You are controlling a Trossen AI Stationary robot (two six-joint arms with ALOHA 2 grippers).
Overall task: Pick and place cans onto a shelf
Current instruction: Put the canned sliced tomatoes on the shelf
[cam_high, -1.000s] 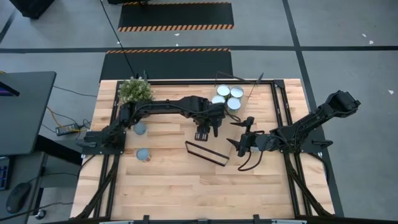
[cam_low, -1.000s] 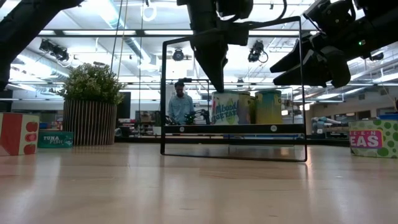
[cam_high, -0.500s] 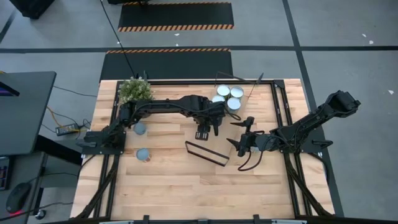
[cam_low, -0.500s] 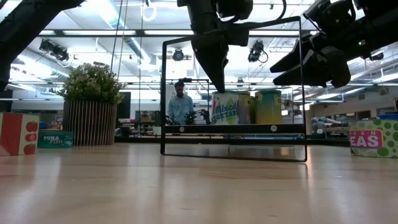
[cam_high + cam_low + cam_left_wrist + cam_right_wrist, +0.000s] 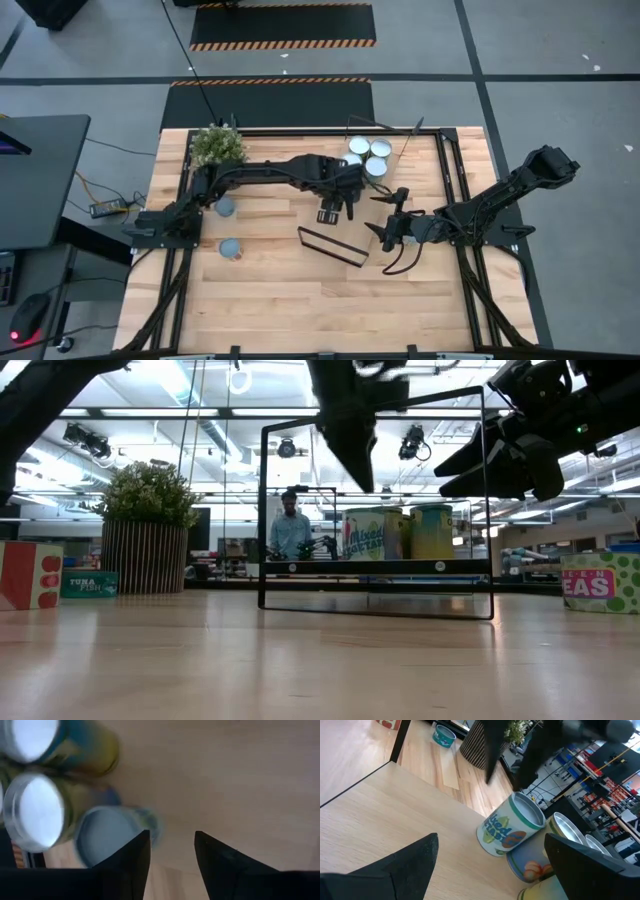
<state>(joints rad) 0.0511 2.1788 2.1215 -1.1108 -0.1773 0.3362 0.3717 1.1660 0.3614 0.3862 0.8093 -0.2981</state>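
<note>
Several cans (image 5: pixel 366 156) with pale round tops stand together at the table's far middle; in the low view they are (image 5: pixel 365 534). My left gripper (image 5: pixel 337 205) hangs open just near of them, pointing steeply down, nothing between its fingers (image 5: pixel 172 851); the closest can (image 5: pixel 107 837) lies beside one finger, untouched. Two more cans (image 5: pixel 225 207) (image 5: pixel 231 248) stand at the left. Of the shelf I make out only a black wire frame (image 5: pixel 333 245) (image 5: pixel 375 612) standing nearer the front. My right gripper (image 5: pixel 386 215) (image 5: pixel 495 865) waits open, right of the frame.
A potted plant (image 5: pixel 218 145) stands at the far left corner. In the low view a red can (image 5: pixel 25 575) and a flat tin (image 5: pixel 88 582) sit at the left and a green can (image 5: pixel 600 580) at the right. A person (image 5: pixel 290 525) stands beyond the table.
My left gripper has risen a little above the cans and tipped slightly, its fingers as far apart as before. The cans stand where they were. My right arm has kept still.
</note>
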